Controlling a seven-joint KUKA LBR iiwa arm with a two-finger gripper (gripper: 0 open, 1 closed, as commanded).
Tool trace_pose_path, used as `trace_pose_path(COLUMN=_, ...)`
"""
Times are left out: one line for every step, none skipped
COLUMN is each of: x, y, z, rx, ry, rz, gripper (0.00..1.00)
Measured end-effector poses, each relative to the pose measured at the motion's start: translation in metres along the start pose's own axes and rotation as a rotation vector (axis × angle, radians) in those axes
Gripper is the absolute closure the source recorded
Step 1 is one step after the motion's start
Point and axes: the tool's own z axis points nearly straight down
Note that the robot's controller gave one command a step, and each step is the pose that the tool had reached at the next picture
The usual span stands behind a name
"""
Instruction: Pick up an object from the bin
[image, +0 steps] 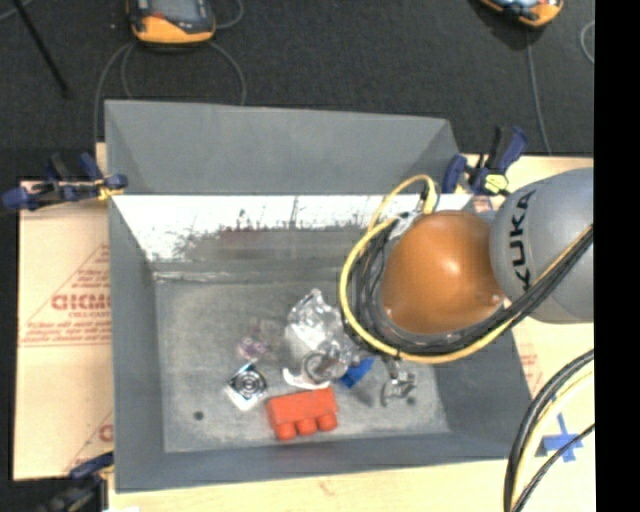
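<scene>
Can't say whether the gripper (398, 386) is spread or closed, but the little blue piece (355, 373) just left of it looks light and rigid, so I'd pinch its narrow sides.

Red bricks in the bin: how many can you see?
1. The red brick lies near the bin's front wall, below the crumpled foil and left of the gripper. Another could be hidden under the arm.

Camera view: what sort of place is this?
Probably a robotics lab's bin-picking setup: a KUKA arm hangs over a grey metal bin holding mismatched loose things, such as a red toy brick and crumpled foil.
</scene>
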Motion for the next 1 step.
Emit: trace_pose_path(x=-0.0082, y=-0.0417, z=0.0257, rx=-0.003, ry=-0.004, rz=0.156, gripper=0.0)
